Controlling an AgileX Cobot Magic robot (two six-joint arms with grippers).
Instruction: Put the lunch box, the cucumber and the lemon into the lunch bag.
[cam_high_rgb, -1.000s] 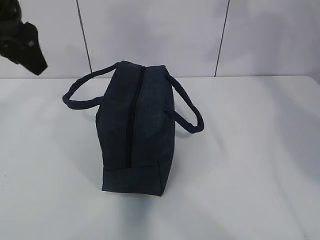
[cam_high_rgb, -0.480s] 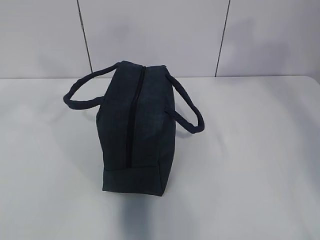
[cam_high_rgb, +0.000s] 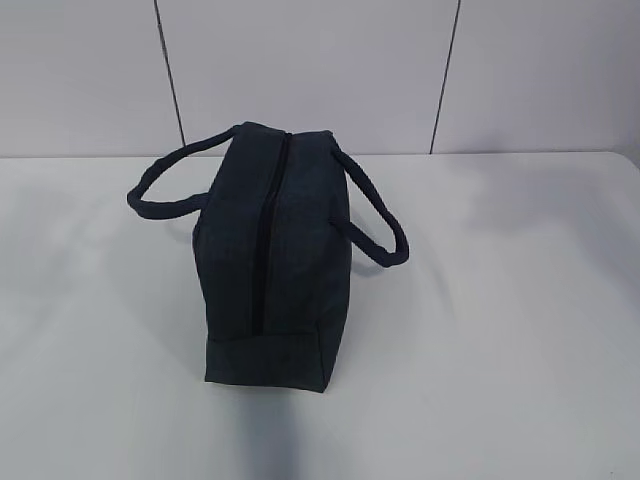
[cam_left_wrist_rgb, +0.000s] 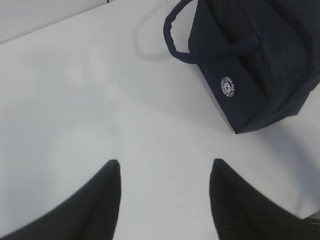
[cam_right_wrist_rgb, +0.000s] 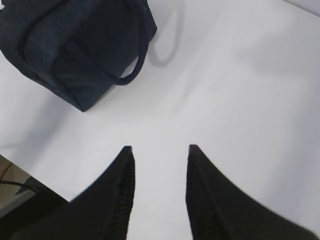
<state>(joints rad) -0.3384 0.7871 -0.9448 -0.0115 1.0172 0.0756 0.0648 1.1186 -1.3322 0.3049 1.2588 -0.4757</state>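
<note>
The dark navy lunch bag (cam_high_rgb: 272, 255) stands on the white table with its top zipper closed and a loop handle drooping to each side. In the left wrist view the lunch bag (cam_left_wrist_rgb: 260, 65) lies at the upper right, with a round white logo on its end. The right wrist view has the lunch bag (cam_right_wrist_rgb: 75, 45) at the upper left. My left gripper (cam_left_wrist_rgb: 165, 167) is open above bare table, apart from the bag. My right gripper (cam_right_wrist_rgb: 160, 149) is open too, with nothing between its fingers. The lunch box, the cucumber and the lemon are out of view. Neither gripper shows in the exterior view.
The white table (cam_high_rgb: 500, 300) runs back to a grey panelled wall (cam_high_rgb: 300, 70). The table's near edge and a dark gap below it show at the lower left of the right wrist view (cam_right_wrist_rgb: 20, 195).
A dark arm that was at the exterior view's top left a second ago has left the view. The bag has not moved.
</note>
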